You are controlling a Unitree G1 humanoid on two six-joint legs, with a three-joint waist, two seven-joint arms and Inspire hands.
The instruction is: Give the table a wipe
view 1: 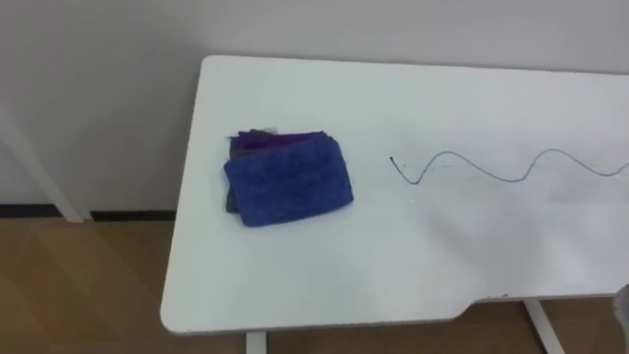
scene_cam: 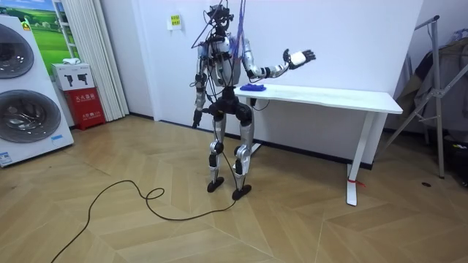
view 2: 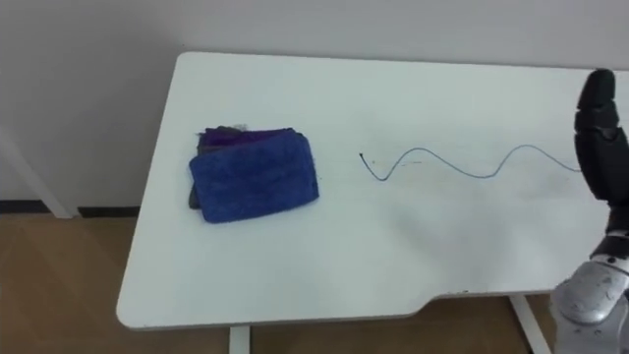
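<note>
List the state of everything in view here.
cloth stack, folded, lying untouched near the table's left end
wavy pen line, not yet wiped off
table, marked by that line
right robot hand, open, raised over the table, holding nothing
left robot hand, hanging by the robot's side

Folded blue cloth (view 1: 290,182) flat on white table (view 1: 442,265).

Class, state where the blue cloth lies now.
In the eye views the blue cloth lies on the table near its left end, atop darker cloths, left of the wavy line.
</note>
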